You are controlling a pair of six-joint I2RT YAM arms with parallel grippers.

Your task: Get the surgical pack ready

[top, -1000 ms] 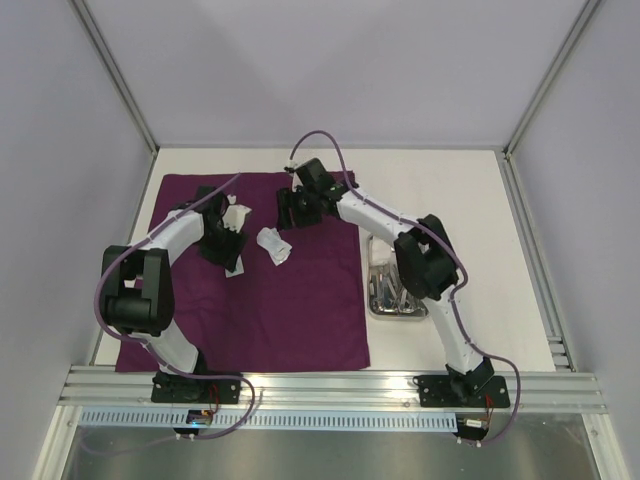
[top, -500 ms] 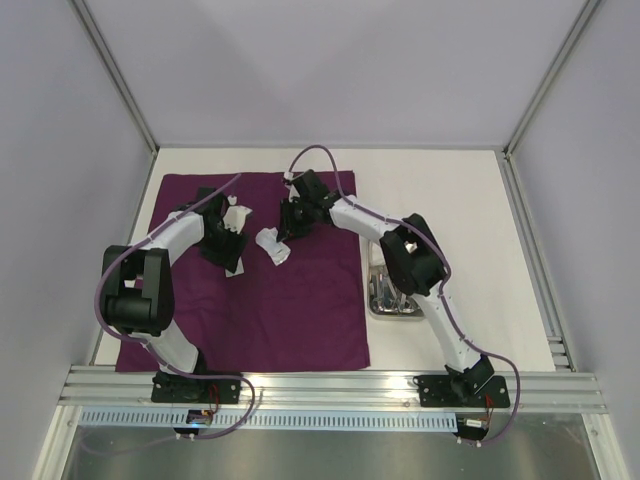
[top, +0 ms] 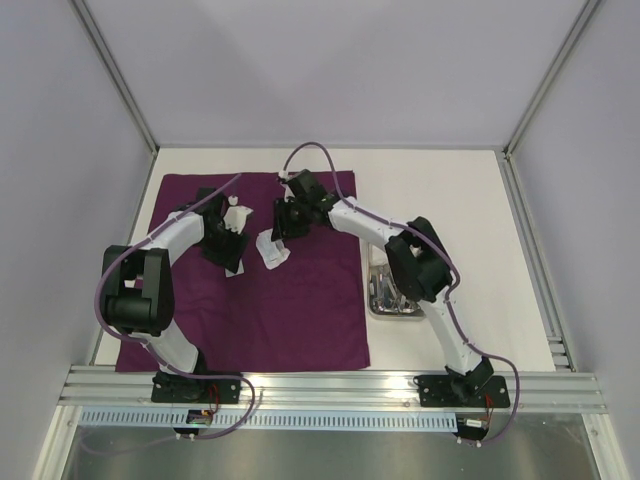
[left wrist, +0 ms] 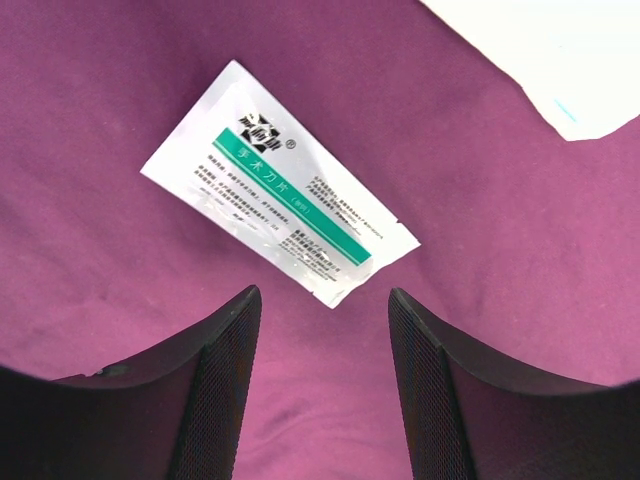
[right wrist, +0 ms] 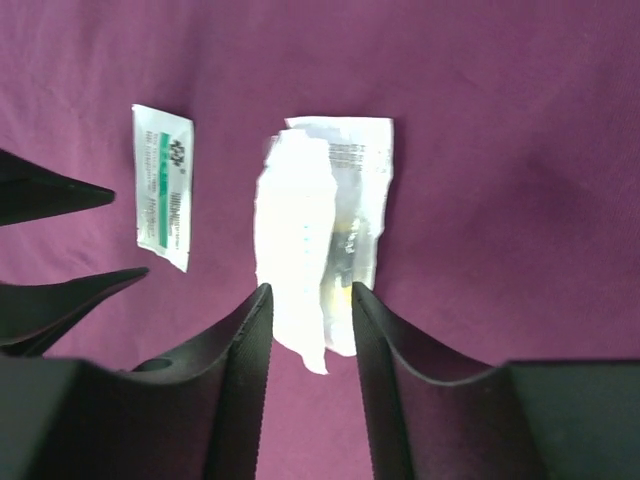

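A deep-purple cloth [top: 290, 310] covers the left part of the table. A crumpled clear and white packet [top: 272, 250] lies on it. In the right wrist view this packet [right wrist: 322, 225] has its near end between the fingers of my right gripper [right wrist: 310, 295], which stands open astride it. A small white packet with a green stripe [left wrist: 280, 215] lies flat just ahead of my open left gripper [left wrist: 322, 300], which holds nothing. From above, my left gripper [top: 228, 256] and right gripper [top: 280, 232] hover close together over the cloth. The steel tray [top: 378, 306] holds thin metal tools.
A white piece [top: 237, 212] is fixed to the left arm's wrist. The tips of the left gripper's fingers [right wrist: 70, 192] show at the left edge of the right wrist view, near the green-striped packet [right wrist: 163, 185]. The tray sits just off the cloth's right edge.
My right gripper has moved left and toward me, down over the clear packet, and its jaws have narrowed around it. The packet has shifted slightly. The left arm has stayed still.
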